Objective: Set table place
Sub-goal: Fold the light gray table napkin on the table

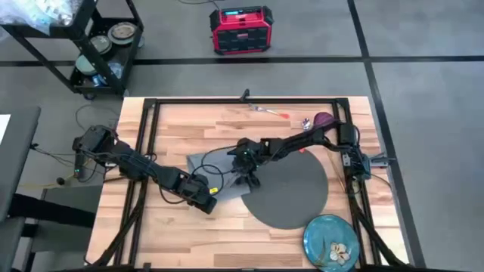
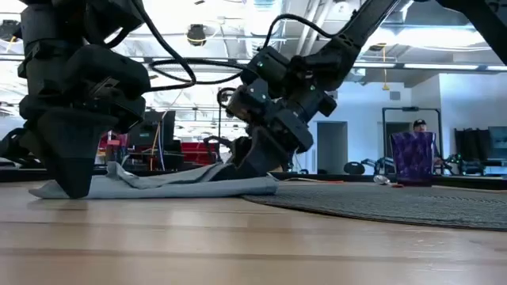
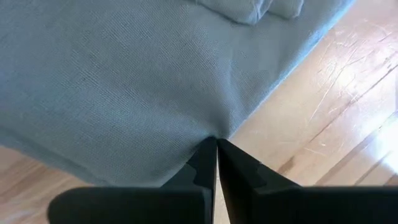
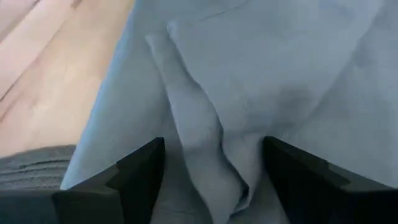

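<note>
While the grey cloth napkin [image 1: 208,165] lies rumpled on the tabletop [image 1: 189,234], both grippers are seen down at it. Left gripper [image 1: 206,202] is set at the napkin's near edge; in the left wrist view its fingers [image 3: 205,163] are pressed together with the cloth edge pinched at the tips, so it is closed on the napkin [image 3: 124,81]. Right gripper [image 1: 248,180] is planted on the far side of the napkin from the left one, right where the cloth meets the round dark grey mat [image 1: 295,189]. In the right wrist view its fingers [image 4: 140,171] are spread wide with a raised fold of napkin [image 4: 205,143] between them, not clamped; a strip of mat [image 4: 31,162] is visible beside one finger.

Only the low view shows the cloth's profile: napkin [image 2: 166,184] draped flat between the two grippers, left gripper [image 2: 71,186] tip touching the tabletop [image 2: 238,245], right gripper [image 2: 253,170] resting on the cloth at the mat [image 2: 396,202] edge.

Only the high view shows the rest of the setting: blue-green patterned plate [image 1: 330,240] just beyond the mat, away from both grippers; small purple cup [image 1: 323,119], spoon [image 1: 305,123] and orange-handled fork [image 1: 268,112] well behind the right gripper near the tabletop's back edge. Cup [image 2: 413,155] is also caught in the low view, far behind the mat.
</note>
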